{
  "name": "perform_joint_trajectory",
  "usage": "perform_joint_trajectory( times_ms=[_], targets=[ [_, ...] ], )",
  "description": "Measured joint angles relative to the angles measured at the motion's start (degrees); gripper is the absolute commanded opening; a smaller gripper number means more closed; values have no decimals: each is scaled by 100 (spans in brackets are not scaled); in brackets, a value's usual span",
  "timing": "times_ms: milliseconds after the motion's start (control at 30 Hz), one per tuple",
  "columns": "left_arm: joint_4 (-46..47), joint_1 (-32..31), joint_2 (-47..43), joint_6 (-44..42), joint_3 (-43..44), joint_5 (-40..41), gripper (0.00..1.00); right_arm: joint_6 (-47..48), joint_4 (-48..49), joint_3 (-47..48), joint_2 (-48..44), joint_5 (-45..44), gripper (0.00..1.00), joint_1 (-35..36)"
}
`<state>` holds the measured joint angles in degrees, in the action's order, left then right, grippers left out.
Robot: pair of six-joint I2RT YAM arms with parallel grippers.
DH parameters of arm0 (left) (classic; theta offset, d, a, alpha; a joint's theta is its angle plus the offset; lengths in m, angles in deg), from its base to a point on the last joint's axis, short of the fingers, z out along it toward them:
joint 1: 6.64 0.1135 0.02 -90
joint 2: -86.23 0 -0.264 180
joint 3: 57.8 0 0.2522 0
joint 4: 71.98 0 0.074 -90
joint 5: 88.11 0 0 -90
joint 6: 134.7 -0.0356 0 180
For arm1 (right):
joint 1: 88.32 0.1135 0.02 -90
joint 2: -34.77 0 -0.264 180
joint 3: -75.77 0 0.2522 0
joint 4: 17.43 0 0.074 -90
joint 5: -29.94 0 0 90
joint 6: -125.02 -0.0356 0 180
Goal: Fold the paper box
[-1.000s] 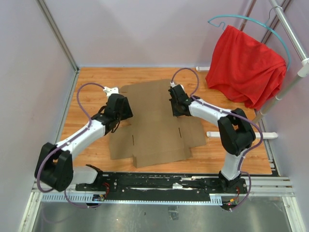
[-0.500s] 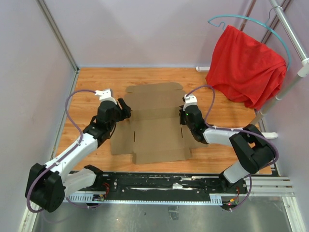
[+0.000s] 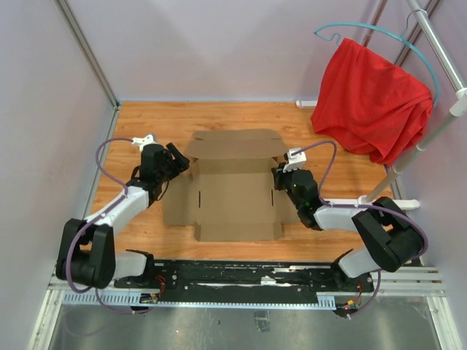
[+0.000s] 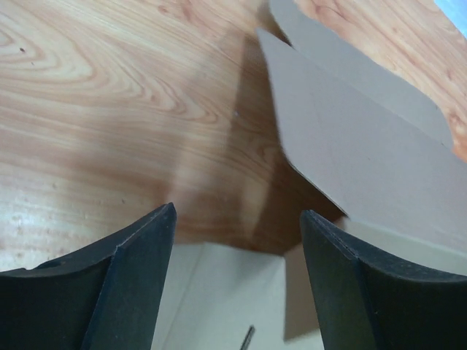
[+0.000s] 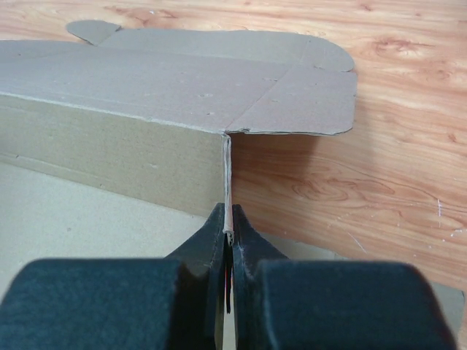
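A: Where is the paper box (image 3: 232, 198) sitting?

B: In the middle of the wooden table (image 3: 139, 120), at the centre of the overhead frame, between the two arms. The red cloth (image 3: 368, 98) hangs well apart at the upper right.

A: Which way does it point?

B: Its edges run square to the table. The panel with rounded corners points to the top of the frame and the plain edge to the bottom, with side flaps reaching left and right. The long axis looks left-to-right, though from above the sheet is near square, so I would not swear to it.

A: What does the overhead view miss?

B: The height. From above the box reads nearly flat. The right wrist camera shows a cardboard wall standing up across the left half of its frame. The rounded panel lies beyond that wall, and a thin upright cardboard edge runs down into the right gripper (image 5: 230, 219).

A: So the right jaws?

B: Pressed together on that edge of the paper box. Overhead shows only the gripper at the box's right side.

A: And the left gripper (image 4: 237, 213)?

B: Jaws wide apart, holding nothing. Its wrist view shows bare wood between the black fingers (image 4: 135, 273), a lifted flap at the upper right throwing a shadow, and pale cardboard at the bottom. Overhead places it at the box's upper-left corner; whether it touches, I cannot tell.
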<state>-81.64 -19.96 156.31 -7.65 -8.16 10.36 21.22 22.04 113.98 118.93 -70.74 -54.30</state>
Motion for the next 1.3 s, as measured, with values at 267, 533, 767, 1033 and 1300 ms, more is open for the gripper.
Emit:
perform_joint_trajectory(
  times_ms=[267, 533, 767, 1033, 1300],
  targets=[
    [575, 538, 1003, 535, 323, -1384, 72, 22, 9, 9, -24, 210, 1, 0],
    [1119, 748, 949, 999, 306, -1766, 71, 57, -129, 15, -22, 323, 1, 0],
    [1182, 791, 1624, 1106, 518, -2011, 69, 59, -177, 31, -20, 409, 1, 0],
    [1401, 804, 2249, 1237, 717, -2164, 66, 59, -302, 81, -11, 562, 1, 0],
    [2107, 839, 2334, 1283, 822, -2146, 41, 111, -514, 142, -9, 726, 1, 0]
  ],
)
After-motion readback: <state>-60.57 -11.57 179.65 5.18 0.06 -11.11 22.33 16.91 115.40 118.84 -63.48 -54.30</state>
